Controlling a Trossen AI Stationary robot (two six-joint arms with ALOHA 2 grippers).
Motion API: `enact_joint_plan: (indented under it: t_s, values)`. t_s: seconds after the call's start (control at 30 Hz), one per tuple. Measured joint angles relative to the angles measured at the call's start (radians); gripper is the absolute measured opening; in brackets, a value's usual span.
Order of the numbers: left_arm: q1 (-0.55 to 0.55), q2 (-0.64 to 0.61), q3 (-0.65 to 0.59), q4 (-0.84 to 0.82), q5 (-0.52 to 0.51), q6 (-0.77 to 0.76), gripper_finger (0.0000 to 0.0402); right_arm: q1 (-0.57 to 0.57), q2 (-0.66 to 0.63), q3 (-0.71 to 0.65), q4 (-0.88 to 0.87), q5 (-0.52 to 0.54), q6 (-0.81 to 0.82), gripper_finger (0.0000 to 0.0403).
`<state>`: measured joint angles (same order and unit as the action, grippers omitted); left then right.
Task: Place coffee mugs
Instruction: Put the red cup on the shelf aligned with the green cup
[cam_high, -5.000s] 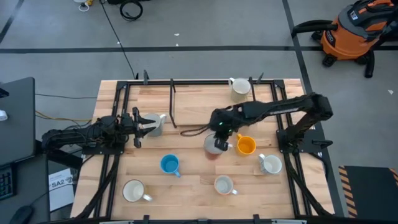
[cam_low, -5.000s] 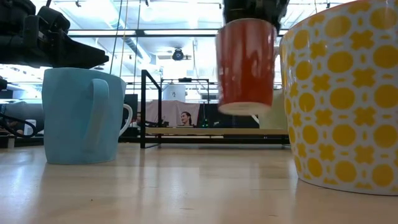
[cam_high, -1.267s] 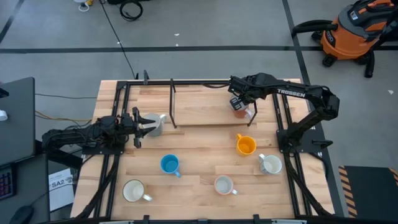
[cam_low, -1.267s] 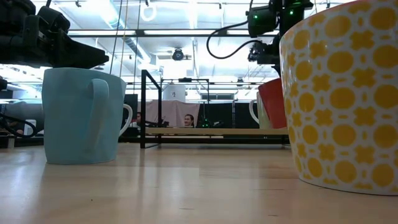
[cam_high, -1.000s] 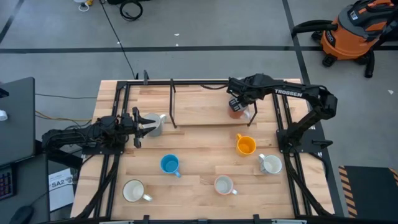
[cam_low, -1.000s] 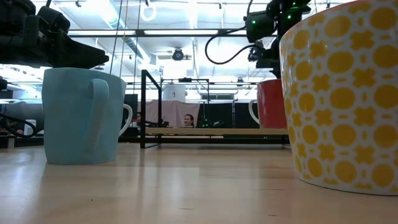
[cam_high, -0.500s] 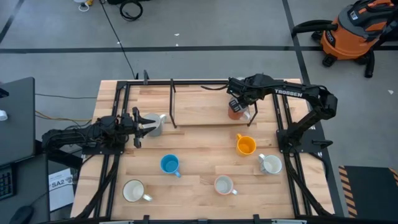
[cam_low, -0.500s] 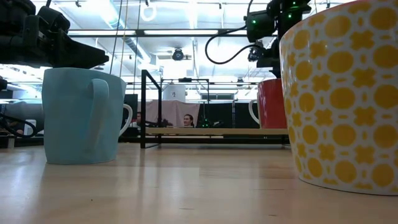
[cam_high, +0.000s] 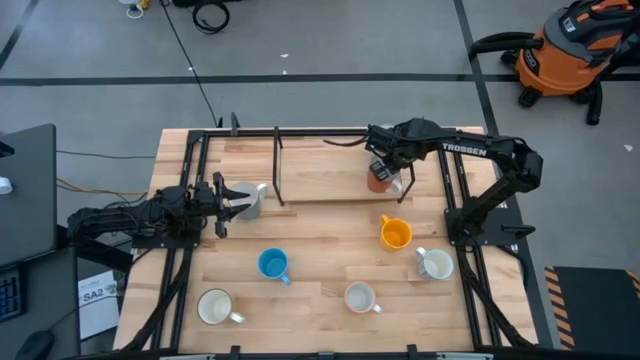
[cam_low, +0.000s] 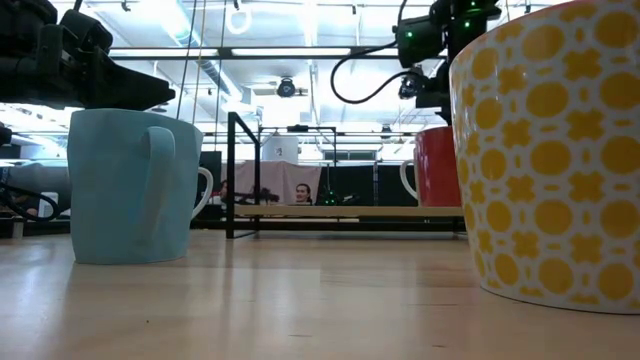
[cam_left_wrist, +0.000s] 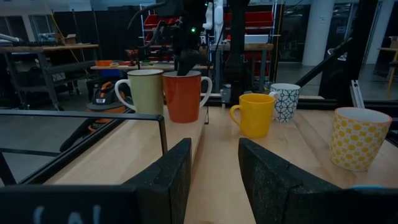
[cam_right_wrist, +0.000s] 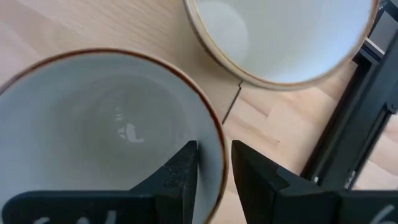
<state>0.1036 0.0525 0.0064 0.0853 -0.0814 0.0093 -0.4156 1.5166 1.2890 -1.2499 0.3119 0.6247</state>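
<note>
A reddish-brown mug stands upright on a raised wooden board at the table's far right. It is right next to a cream mug that my right arm mostly hides from above. My right gripper is above the reddish-brown mug and part open around its rim. My left gripper waits open at the table's left. A grey mug stands below its fingertips. Orange, blue, white patterned, yellow-patterned and white mugs stand on the near half. My right gripper straddles the reddish-brown mug's rim on the side facing the cream mug, one finger inside and one outside. The fingers come from above, pointing down. The mug stands upright with its base on the raised board.
A black metal frame edges the board's left side and runs along the table's far and side edges. The cream mug's rim lies close beside the reddish-brown mug. Bare wood lies between the board and the near mugs. An orange vacuum stands on the floor beyond the table.
My right gripper has lowered the reddish-brown mug from a slight tilt until it stood upright on the board beside the cream mug. Since then it has opened its fingers.
</note>
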Motion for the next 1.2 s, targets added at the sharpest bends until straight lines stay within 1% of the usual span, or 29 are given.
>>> enact_joint_plan:
  t_s: [0.2, 0.4, 0.47, 0.53, 0.6, 0.7, 0.9, 1.1, 1.2]
  values:
    - [0.0, 0.0, 0.0, 0.0, 0.0, 0.001, 0.0139, 0.0, -0.002, 0.092, -0.098, 0.001, -0.018, 0.0106]
    - [0.0, 0.0, 0.0, 0.0, 0.0, 0.002, 0.0139, 0.0, -0.002, 0.193, -0.141, 0.0, -0.045, 0.0106]
    - [0.0, 0.0, 0.0, 0.0, 0.0, 0.002, 0.0139, 0.004, -0.002, 0.217, -0.13, -0.019, -0.045, 0.0106]
    - [0.0, 0.0, 0.0, 0.0, 0.0, 0.002, 0.0139, 0.012, -0.002, 0.229, -0.104, -0.063, -0.045, 0.0106]
    - [0.0, 0.0, 0.0, 0.0, 0.0, 0.002, 0.0139, 0.027, -0.002, 0.228, -0.066, -0.117, -0.045, 0.0106]
    - [0.0, 0.0, 0.0, 0.0, 0.0, 0.001, 0.0139, 0.059, -0.002, 0.197, 0.006, -0.156, -0.051, 0.0106]
    - [0.0, 0.0, 0.0, 0.0, 0.0, 0.002, 0.0139, 0.099, 0.002, 0.144, 0.02, -0.127, -0.05, 0.0105]
    - [0.0, 0.0, 0.0, 0.0, 0.0, 0.001, 0.0139, 0.095, 0.002, 0.094, 0.019, -0.11, -0.041, 0.0105]
    - [0.0, 0.0, 0.0, 0.0, 0.0, 0.001, 0.0139, 0.087, 0.002, 0.073, 0.015, -0.08, -0.03, 0.0104]
